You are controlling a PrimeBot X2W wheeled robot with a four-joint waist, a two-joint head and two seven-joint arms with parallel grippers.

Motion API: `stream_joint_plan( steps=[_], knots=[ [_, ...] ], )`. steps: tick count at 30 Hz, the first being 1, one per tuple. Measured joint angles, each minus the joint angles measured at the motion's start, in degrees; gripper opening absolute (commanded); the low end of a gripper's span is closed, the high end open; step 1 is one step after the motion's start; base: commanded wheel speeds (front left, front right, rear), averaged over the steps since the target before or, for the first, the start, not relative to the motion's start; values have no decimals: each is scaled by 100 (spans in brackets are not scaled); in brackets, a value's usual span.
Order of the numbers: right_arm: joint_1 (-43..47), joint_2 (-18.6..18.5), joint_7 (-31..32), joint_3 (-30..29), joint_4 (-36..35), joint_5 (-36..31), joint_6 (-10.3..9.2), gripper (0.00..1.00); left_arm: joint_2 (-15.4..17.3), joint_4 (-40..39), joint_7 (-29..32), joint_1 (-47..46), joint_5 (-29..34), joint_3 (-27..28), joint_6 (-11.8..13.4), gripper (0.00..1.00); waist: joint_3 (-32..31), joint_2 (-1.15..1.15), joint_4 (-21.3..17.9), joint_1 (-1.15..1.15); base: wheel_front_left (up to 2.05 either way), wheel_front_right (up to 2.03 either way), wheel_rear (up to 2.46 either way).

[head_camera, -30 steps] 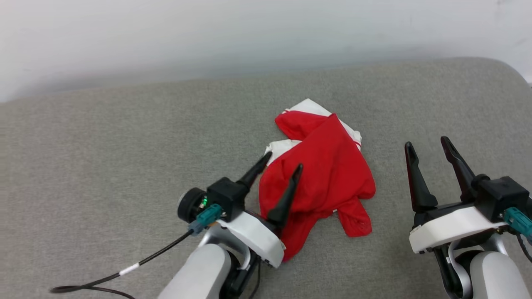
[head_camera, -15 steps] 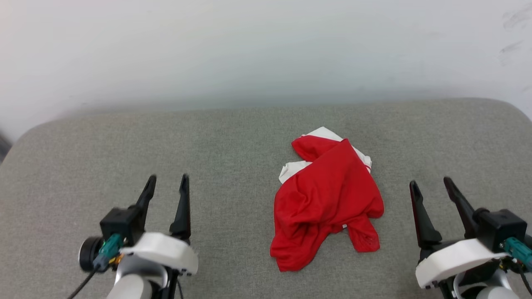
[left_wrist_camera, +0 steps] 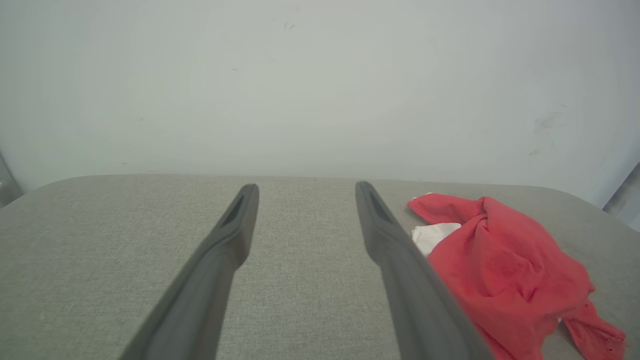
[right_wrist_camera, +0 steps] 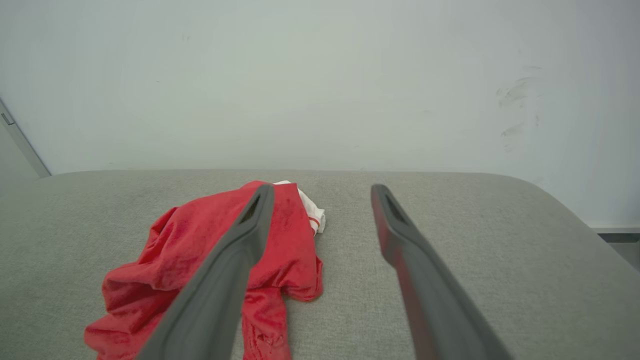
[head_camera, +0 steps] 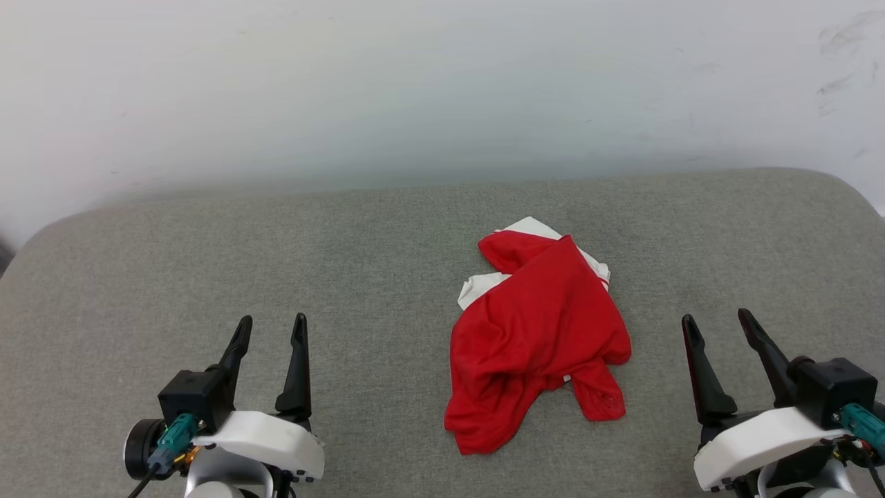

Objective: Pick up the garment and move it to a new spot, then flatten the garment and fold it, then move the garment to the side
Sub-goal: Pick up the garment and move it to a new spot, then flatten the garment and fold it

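Moved: the left tool (head_camera: 272, 319) has drawn back from the near left edge of the garment (head_camera: 546, 332) to the lower left of the head view, and the cloth lies as it did. The head camera has also tipped up, showing more wall (head_camera: 415, 83).
Left arm: fingers spread wide, empty, well apart from the cloth.
Right arm: the right tool (head_camera: 715, 317) is also wide and empty, near the cloth's right side but not touching.
Cloth: a crumpled red heap right of centre on the grey worktop (head_camera: 346, 263), between the tools, with white sleeve pieces (head_camera: 477, 285) peeping out at its far end.
Handling: likely light and limp. It should sag and bunch when lifted.
Where to grip: probably the loose red tail (head_camera: 598, 394) at the near end, or a raised fold, pinched through the layers.
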Motion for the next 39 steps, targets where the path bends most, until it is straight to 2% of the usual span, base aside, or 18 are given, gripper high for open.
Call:
stream_joint_plan(
  steps=[4, 8, 11, 15, 20, 26, 29, 34, 35, 36, 37, 39],
  knots=[
    [-34, 2, 35, -174, 155, 131, 0, 100, -4, -44, -1, -5, -7, -3, 27, 100, 31, 0, 7, 0, 0, 0, 0],
    [-147, 1, 354, -619, 442, 396, 0, 100, -16, -153, -35, -108, 34, -27, 62, 100, 149, 0, 85, 0, 0, 0, 0],
    [-442, -79, 782, -942, 657, 576, 0, 100, -56, -265, -67, -268, 78, -73, 67, 100, 322, 0, 182, 0, 0, 0, 0],
    [-935, -346, 1695, -1165, 980, 847, 0, 100, -138, -326, -138, -455, 126, -121, 42, 100, 588, 0, 354, 0, 0, 0, 0],
    [-1655, -805, 3153, -797, 1233, 1198, 0, 100, -227, -325, -212, -689, 178, -167, -12, 100, 937, 0, 591, 1, 0, 0, 0],
    [-2022, -1050, 4646, -80, 1462, 1485, 0, 100, -366, -243, -267, -889, 215, -203, -108, 100, 1281, 0, 851, 1, 0, 0, 0],
    [-2101, -1110, 4934, 137, 1664, 1558, 0, 100, -420, -186, -299, -962, 230, -213, -145, 100, 1410, 0, 955, 1, 0, 0, 0],
    [-2268, -1199, 5048, 326, 2062, 1588, 0, 100, -483, -88, -308, -1004, 265, -213, -207, 100, 1528, 0, 1048, 1, 0, 0, 0],
    [-2308, -1202, 5045, 339, 2141, 1625, 0, 48, -490, -66, -311, -1006, 266, -209, -211, 100, 1525, 0, 1050, 1, 0, 0, 0],
    [-2318, -1211, 4983, 378, 2190, 1633, 0, 16, -493, -45, -312, -1012, 266, -202, -221, 100, 1517, 0, 1051, 1, 0, 0, 0],
    [-2324, -1216, 4915, 422, 2230, 1637, 0, 0, -494, -20, -313, -1018, 266, -191, -229, 100, 1504, 0, 1046, 1, 0, 0, 0],
    [-2354, -1243, 4735, 516, 2265, 1671, 0, 0, -491, 20, -313, -1016, 266, -163, -229, 100, 1467, 0, 1014, 1, 0, 0, 0]
  ],
)
